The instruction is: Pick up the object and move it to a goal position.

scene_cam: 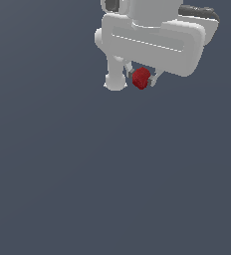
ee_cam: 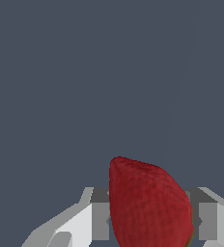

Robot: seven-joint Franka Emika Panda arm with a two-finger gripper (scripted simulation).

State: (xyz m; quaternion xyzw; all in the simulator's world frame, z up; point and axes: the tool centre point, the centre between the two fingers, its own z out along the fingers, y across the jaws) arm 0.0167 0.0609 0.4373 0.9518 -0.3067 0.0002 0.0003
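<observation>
The object (scene_cam: 141, 78) is a small dark red, faceted, strawberry-like lump. It sits between the two short fingers of my white gripper (scene_cam: 141, 79), near the top of the exterior view. In the wrist view the object (ee_cam: 147, 205) fills the space between the grey finger pads (ee_cam: 100, 219), which press on both of its sides. My gripper is shut on it. The white arm body (scene_cam: 152, 35) hangs directly above.
A plain dark grey-blue surface (scene_cam: 87, 174) fills everything else in both views. No other object, container or edge shows.
</observation>
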